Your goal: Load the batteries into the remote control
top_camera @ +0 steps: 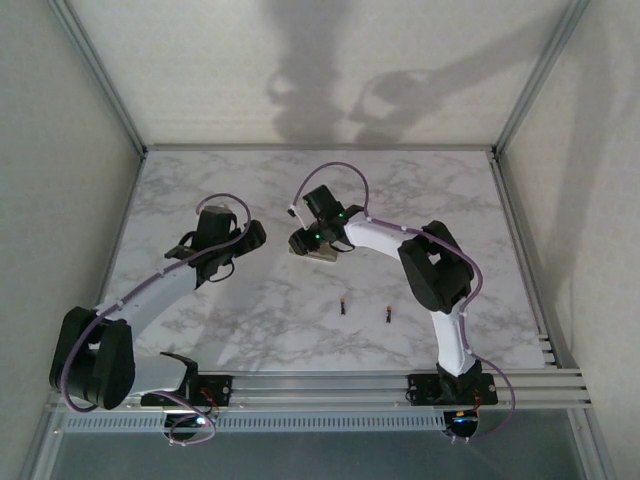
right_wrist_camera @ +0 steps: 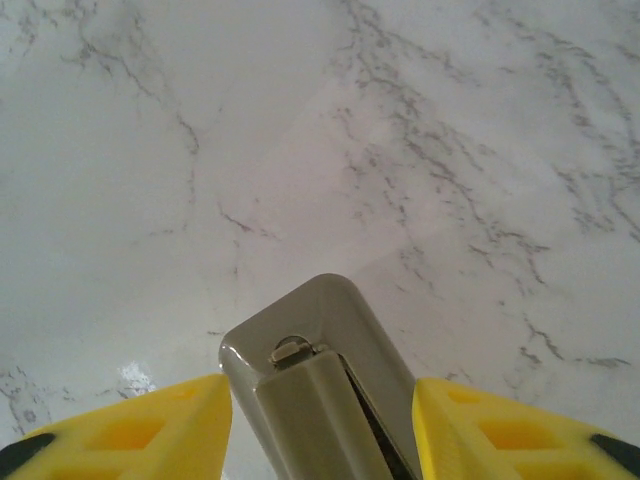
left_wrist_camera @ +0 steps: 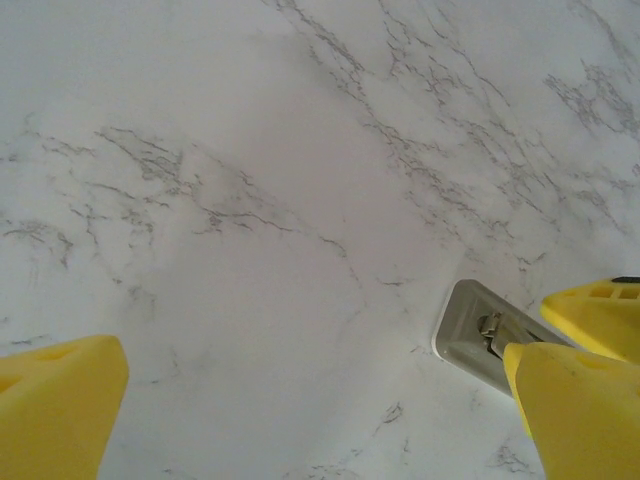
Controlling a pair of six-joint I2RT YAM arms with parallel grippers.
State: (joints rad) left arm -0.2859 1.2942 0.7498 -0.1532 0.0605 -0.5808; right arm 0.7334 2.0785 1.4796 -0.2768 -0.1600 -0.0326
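The right gripper point(right_wrist_camera: 320, 400) is standing part open over the remote control point(right_wrist_camera: 305, 335). The remote's long axis is pointing straight out past the fingertips, and its near end is being cut off. The left gripper point(left_wrist_camera: 315, 375) is standing spread wide and holding nothing. The batteries point(top_camera: 343, 306) are lying well apart from both, too tiny to read.

The table point(top_camera: 250, 310) is patterned as white marble, crossed by thin grey veins. The fingers point(right_wrist_camera: 500, 430) are coloured bright yellow, with black at the outer corners. The remote point(right_wrist_camera: 320, 390) is seen in a greyish tan. The batteries point(top_camera: 343, 306) are dark, tipped with orange. The arms point(top_camera: 160, 290) are painted white and black, and purple cables point(top_camera: 335, 167) are run along them.
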